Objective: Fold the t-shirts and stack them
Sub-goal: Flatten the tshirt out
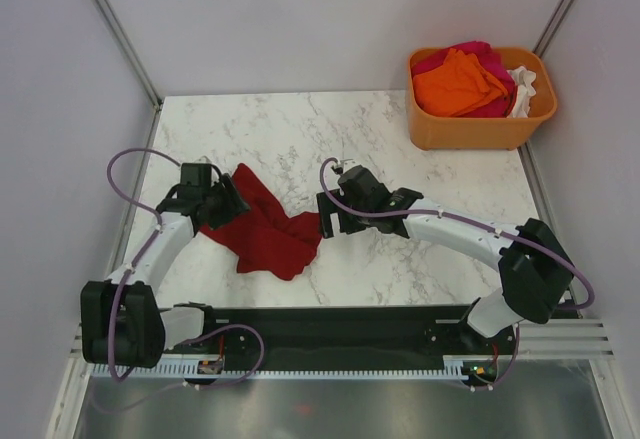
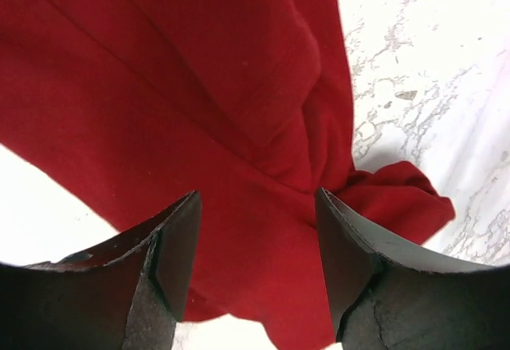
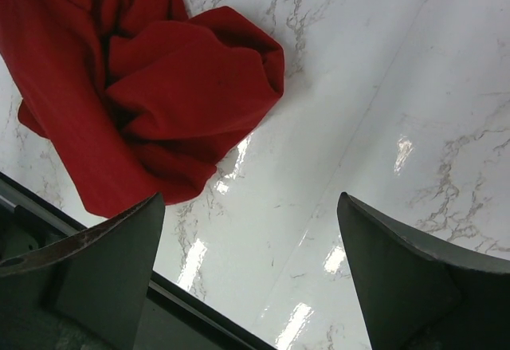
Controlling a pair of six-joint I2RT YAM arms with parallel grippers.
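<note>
Pale lilac walls (image 1: 300,19) closed in a white marble-patterned table (image 1: 400,129). Seen from above, a dark red shirt (image 1: 265,229) lay crumpled at about 8 o'clock from the table's middle. It formed a loose diagonal band, with a narrow end at its 11 o'clock and a wider, bunched mass at its 5 o'clock. Its cloth was plain, with soft folds and one long crease.

The left gripper (image 1: 225,199) sat over the shirt's narrow end. In the left wrist view its fingers (image 2: 171,246) were spread apart, red cloth showing between them and nothing pinched. The right gripper (image 1: 325,221) was at the shirt's 3 o'clock edge. In the right wrist view its fingers (image 3: 119,254) were spread wide over bare marble, with the rumpled cloth at 10 o'clock from them.

Far off at 2 o'clock an orange tub (image 1: 480,129) held an orange shirt (image 1: 458,84) on a pink shirt (image 1: 470,54), with a white shirt (image 1: 524,89) at the right side. A black rail (image 1: 340,324) ran along the near edge.
</note>
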